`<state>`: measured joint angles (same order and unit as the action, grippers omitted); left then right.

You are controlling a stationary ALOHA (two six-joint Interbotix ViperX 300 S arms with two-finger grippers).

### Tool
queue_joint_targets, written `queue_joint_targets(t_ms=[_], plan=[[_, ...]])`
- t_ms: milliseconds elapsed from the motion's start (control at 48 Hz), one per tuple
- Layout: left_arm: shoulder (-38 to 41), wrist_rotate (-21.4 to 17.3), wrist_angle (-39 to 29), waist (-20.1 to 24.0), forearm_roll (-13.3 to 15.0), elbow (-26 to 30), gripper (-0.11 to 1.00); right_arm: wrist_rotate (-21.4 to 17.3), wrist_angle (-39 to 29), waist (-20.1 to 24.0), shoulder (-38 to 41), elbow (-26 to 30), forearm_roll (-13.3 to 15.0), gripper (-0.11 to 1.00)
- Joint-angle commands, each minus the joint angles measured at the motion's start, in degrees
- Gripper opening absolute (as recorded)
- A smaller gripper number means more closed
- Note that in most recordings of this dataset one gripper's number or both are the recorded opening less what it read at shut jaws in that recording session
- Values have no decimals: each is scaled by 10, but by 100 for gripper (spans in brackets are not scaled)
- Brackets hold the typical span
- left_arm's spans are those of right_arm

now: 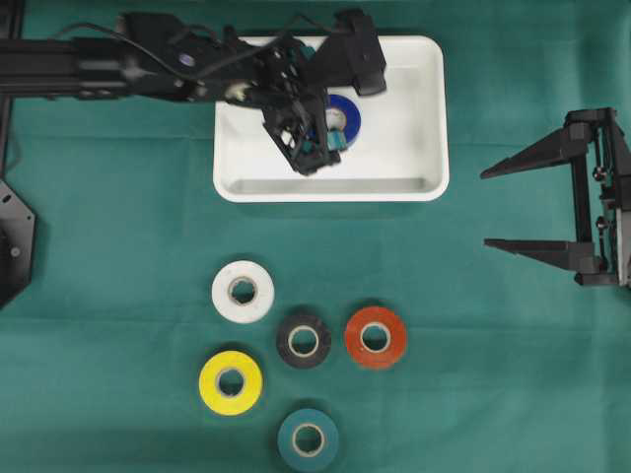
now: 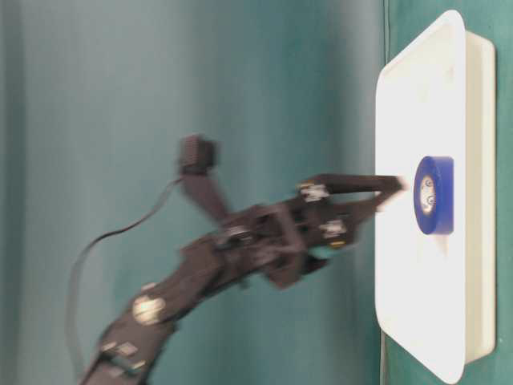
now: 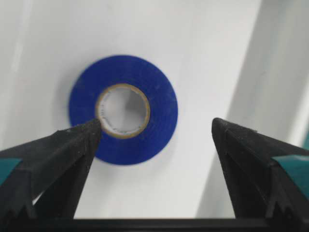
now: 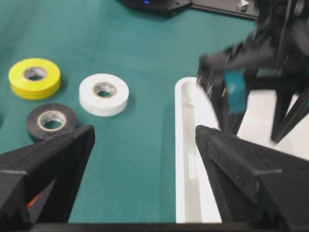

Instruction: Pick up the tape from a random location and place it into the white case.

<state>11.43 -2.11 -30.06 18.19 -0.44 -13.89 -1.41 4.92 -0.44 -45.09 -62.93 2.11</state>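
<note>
The left gripper [image 3: 157, 133] hung over the white case [image 1: 419, 118], its fingers [image 3: 72, 145] spread wide and holding nothing. Just beyond their tips the blue tape [image 3: 123, 109] lay flat on the case floor, one fingertip overlapping its core at about 7 o'clock in the wrist view. Seen from overhead, the left arm [image 1: 108, 64] reached in from 9 o'clock and bent down over the case's left half. Toward 3 o'clock, well apart from the case, the right gripper [image 1: 518, 207] hovered level above the green cloth [image 1: 493, 374], jaws wide and empty.
</note>
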Motion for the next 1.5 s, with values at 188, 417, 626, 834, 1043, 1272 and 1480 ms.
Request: queue_joint_targets(t_ms=[188, 417, 626, 834, 1043, 1272, 1480], plan=[[-79, -1, -16, 1, -3, 9, 94, 0, 3, -1, -1, 18, 0, 91], [-83, 1, -17, -7, -2, 0, 94, 0, 3, -1, -1, 18, 1, 91], [-95, 3, -20, -61, -2, -10, 94, -1, 4, -1, 0, 19, -1, 91], [-114, 4, -18, -116, -2, -21, 94, -4, 5, -1, -1, 20, -3, 91], [-169, 4, -12, -138, -2, -60, 94, -6, 5, -1, -1, 20, -7, 91], [-293, 5, 70, -142, -1, -163, 94, -7, -5, -1, -6, 33, -9, 91], [-420, 4, 143, -142, 0, -270, 94, -7, -29, -1, -25, 43, -8, 91]])
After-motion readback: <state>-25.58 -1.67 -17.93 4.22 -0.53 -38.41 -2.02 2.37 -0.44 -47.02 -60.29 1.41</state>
